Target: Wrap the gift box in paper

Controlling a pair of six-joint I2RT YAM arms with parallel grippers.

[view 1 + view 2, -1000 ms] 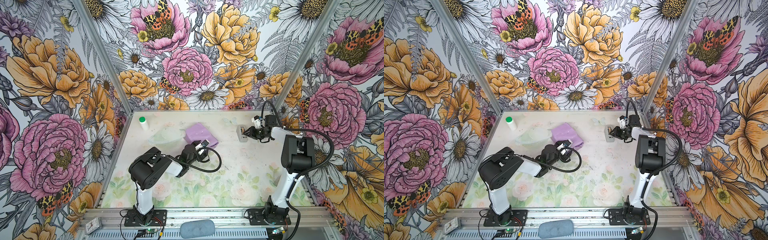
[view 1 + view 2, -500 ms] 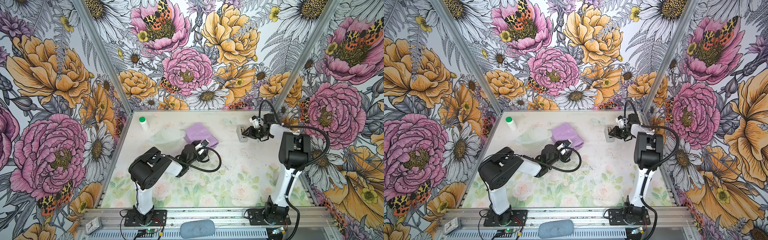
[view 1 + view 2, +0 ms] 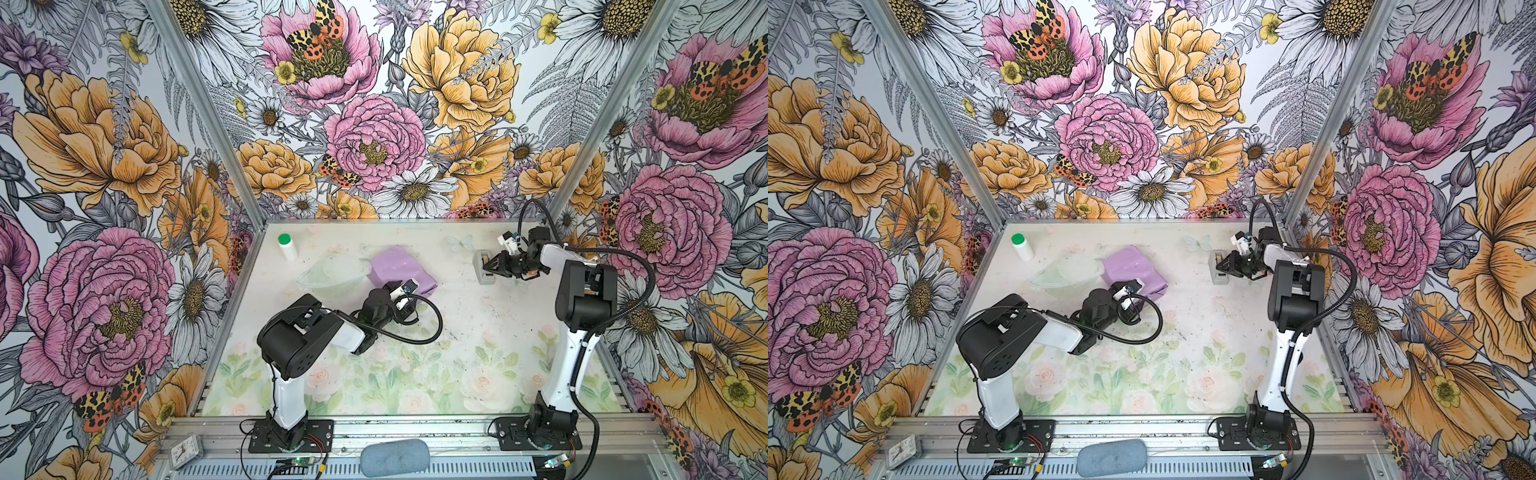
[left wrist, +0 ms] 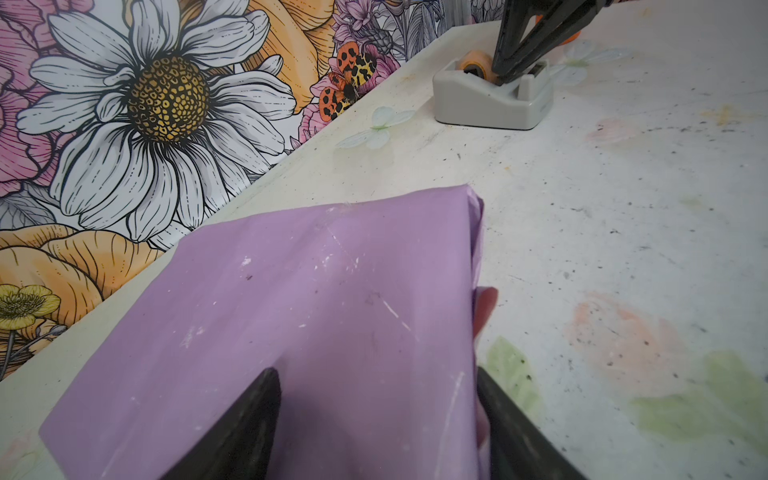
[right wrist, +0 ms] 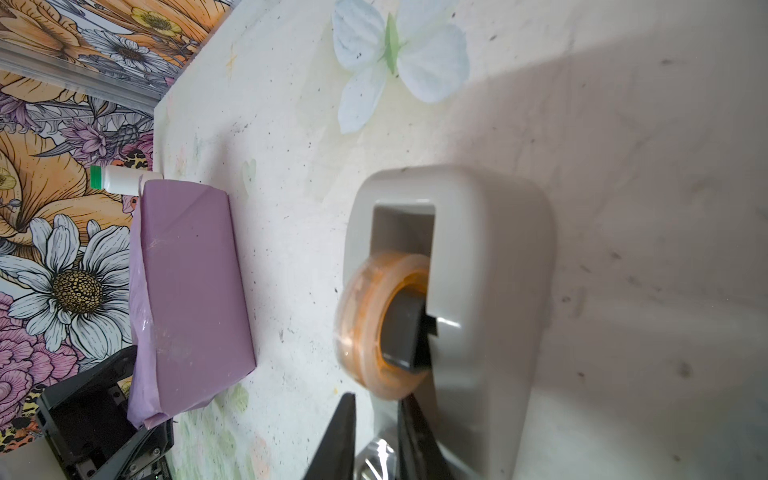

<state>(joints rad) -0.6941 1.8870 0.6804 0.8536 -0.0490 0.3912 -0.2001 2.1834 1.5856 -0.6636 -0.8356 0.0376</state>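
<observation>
One lilac paper point(image 3: 400, 270)-covered parcel

The paper point(image 4: 316, 316) looks thin, matt lilac, faintly creased and scuffed white. The tape dispenser point(image 4: 490, 97) is smooth grey plastic; its tape roll point(image 5: 374, 324) is glossy and translucent. The tabletop point(image 4: 623, 208) is matt and speckled.

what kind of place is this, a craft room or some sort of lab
Most likely a robot test cell, not a craft room: two arms bolted to an aluminium rail, flower-printed panels walling in the small table, and staged props such as a grey plastic tape dispenser.
</observation>
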